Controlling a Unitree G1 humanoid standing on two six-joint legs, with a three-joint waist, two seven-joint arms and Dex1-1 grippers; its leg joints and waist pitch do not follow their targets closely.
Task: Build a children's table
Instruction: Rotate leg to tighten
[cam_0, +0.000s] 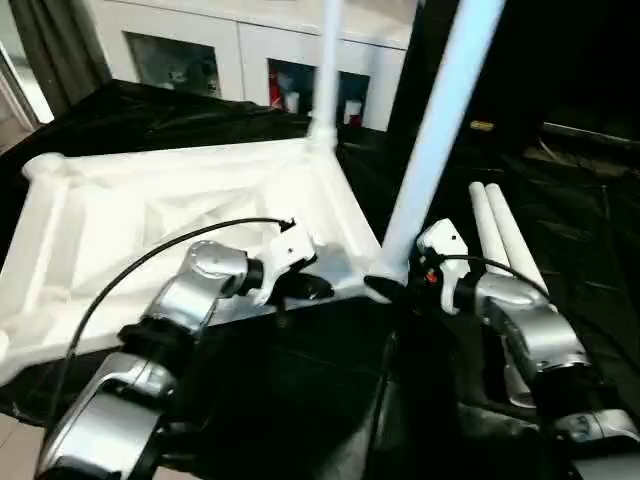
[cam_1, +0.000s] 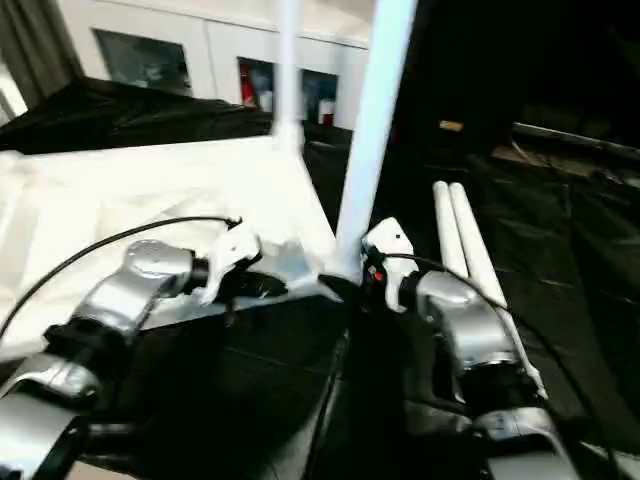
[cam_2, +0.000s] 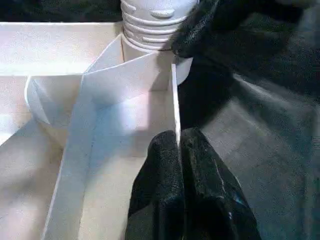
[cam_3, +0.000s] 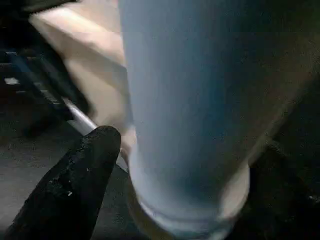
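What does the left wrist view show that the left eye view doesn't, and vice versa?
Left wrist view alone: the left gripper shut on the thin side rim of the white ribbed plastic tabletop, and the ridged collar of the near white tube leg seated in its corner socket.

Left eye view alone: a far standing leg, two loose white tube legs lying on the black cloth by the right forearm, both silver forearms, and white cabinets behind.

Both: the upside-down tabletop, the near standing leg, and the right gripper at its base.

Both forearms are rounded silver metal shells with black joints and white wrist housings. A thin black cable arcs over each. The left pincer (cam_2: 181, 165) has 2 black, grainy-textured fingers (cam_2: 162, 190).
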